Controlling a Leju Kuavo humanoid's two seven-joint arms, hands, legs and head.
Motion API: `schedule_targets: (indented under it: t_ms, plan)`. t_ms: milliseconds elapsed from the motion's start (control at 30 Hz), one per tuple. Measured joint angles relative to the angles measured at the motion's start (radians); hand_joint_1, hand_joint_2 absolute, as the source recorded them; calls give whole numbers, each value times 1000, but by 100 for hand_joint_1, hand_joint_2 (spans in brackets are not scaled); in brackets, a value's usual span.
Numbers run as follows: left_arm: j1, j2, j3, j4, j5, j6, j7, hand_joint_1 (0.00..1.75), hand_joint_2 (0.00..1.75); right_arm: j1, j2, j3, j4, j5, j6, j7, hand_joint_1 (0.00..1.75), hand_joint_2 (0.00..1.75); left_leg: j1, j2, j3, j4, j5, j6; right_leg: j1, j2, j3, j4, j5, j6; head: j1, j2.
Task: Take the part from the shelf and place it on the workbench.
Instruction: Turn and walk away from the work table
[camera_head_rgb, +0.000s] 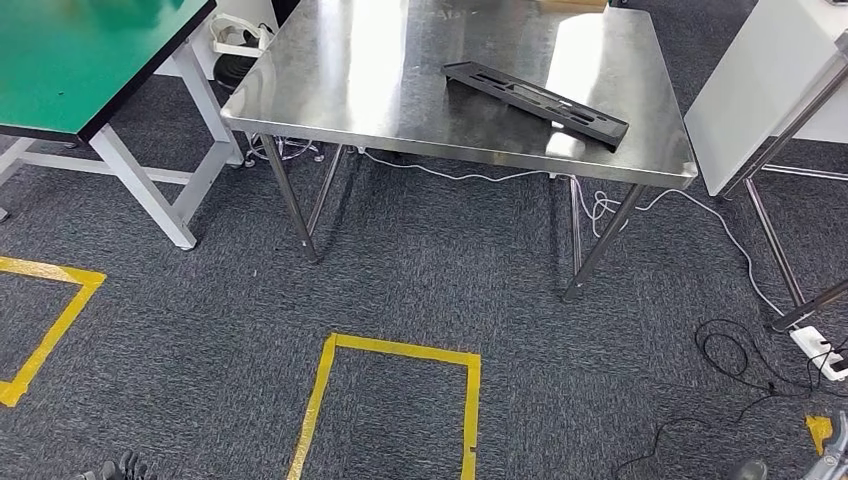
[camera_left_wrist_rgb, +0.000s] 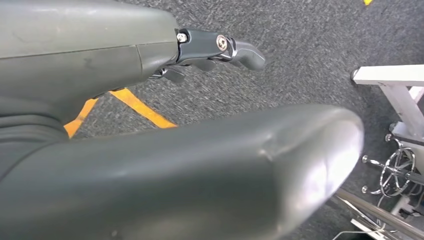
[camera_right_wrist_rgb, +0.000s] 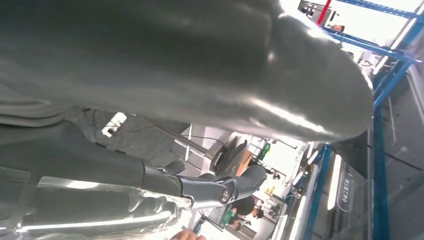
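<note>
A long black slotted part (camera_head_rgb: 535, 100) lies flat on the steel workbench (camera_head_rgb: 380, 90), toward its right front corner. Both my arms hang low, well short of the bench. Dark fingertips of my left hand (camera_head_rgb: 118, 468) show at the bottom left edge, and a bit of my right hand (camera_head_rgb: 836, 452) at the bottom right. In the left wrist view my left hand (camera_left_wrist_rgb: 175, 150) holds nothing, its dark fingers (camera_left_wrist_rgb: 220, 47) stretched away from the thick thumb, over carpet. My right hand (camera_right_wrist_rgb: 175, 75) is likewise empty, its fingers (camera_right_wrist_rgb: 225, 187) apart from the thumb.
A green-topped table (camera_head_rgb: 90, 50) stands at the left, a white panel (camera_head_rgb: 760, 90) at the right. Yellow tape squares (camera_head_rgb: 390, 350) mark the carpet before the bench. Cables and a power strip (camera_head_rgb: 825, 350) lie at the right. A blue shelf frame (camera_right_wrist_rgb: 380, 100) shows in the right wrist view.
</note>
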Motion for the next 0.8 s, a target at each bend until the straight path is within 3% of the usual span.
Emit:
schedule_targets:
  t_ms: [67, 133, 233, 300, 400, 433, 467, 500, 567, 633, 700, 767, 800]
  plan:
    - [4, -1, 2, 3, 0, 0, 0, 0, 0, 2, 0, -1, 0, 4, 3, 4, 0, 0, -4, -1, -1, 5, 0, -3, 0, -2, 80, -150, 56, 11, 1, 0]
    - [7, -1, 6, 6, 0, 0, 0, 0, 0, 3, 0, -2, 0, 7, 6, 6, 0, 0, -11, -2, -8, 20, -5, -12, 1, -3, 133, -259, 94, 7, -1, 0]
    - [11, 0, 13, 7, 1, 0, 0, 0, 0, 6, 0, -2, 1, 8, 7, 8, 0, 0, -12, -3, -16, 32, -9, -25, -3, -4, 136, -279, 109, -7, -6, 0]
    - [14, 1, 16, 7, 1, 0, 0, 0, 0, 6, 1, -3, 1, 8, 8, 8, 0, 0, -5, -3, -28, 64, -35, -35, -11, -4, 141, -280, 116, -18, -8, 0]
    - [17, 1, 20, 7, 1, 0, 0, 0, 0, 7, 2, -3, 2, 10, 8, 8, 0, 0, 8, -4, -102, 247, -139, -56, -12, -5, 140, -279, 120, -25, -14, 0]
    - [19, 1, 21, 8, 1, -1, 0, 0, 0, 6, 2, -4, 2, 11, 9, 9, 0, 0, 11, -4, -125, 304, -161, -61, -11, -5, 139, -277, 120, -25, -14, 0]
    - [20, 1, 21, 8, 0, -1, 0, 0, 0, 6, 2, -4, 3, 12, 10, 9, 0, 0, 15, -4, -131, 325, -161, -63, -11, -5, 138, -276, 120, -25, -14, 0]
    - [21, 1, 22, 8, 0, -1, 0, 0, 0, 6, 2, -4, 4, 13, 11, 10, 0, 0, 18, -4, -120, 307, -144, -65, -11, -4, 138, -275, 120, -25, -14, 0]
    - [20, 1, 26, 8, -3, -3, 0, 0, 0, 4, 2, -4, 4, 16, 12, 11, 0, 0, 22, -4, -47, 168, -79, -62, -11, -3, 141, -275, 120, -24, -14, 0]
    - [20, 1, 29, 8, -8, -5, 0, 0, 0, 1, 2, -4, 5, 17, 12, 12, 0, 0, 18, -6, 8, 58, -44, -56, -5, -2, 138, -275, 120, -18, -13, 0]
    - [19, 1, 31, 8, -12, -6, 0, 0, 0, -2, 3, -4, 5, 18, 12, 13, 0, 0, 9, -8, 11, 42, -43, -47, -2, -3, 133, -277, 124, -6, -13, 0]
    - [18, 1, 36, 8, -17, -7, 0, 0, 0, -5, 3, -4, 5, 19, 12, 13, 0, 0, 7, -7, 11, 29, -32, -31, -2, -3, 128, -276, 123, 6, -13, 0]
    - [18, 0, 37, 8, -19, -7, 0, 0, 0, -5, 3, -4, 5, 19, 12, 13, 0, 0, 7, -5, 12, 21, -25, -21, -2, -4, 117, -257, 110, 7, -11, 0]
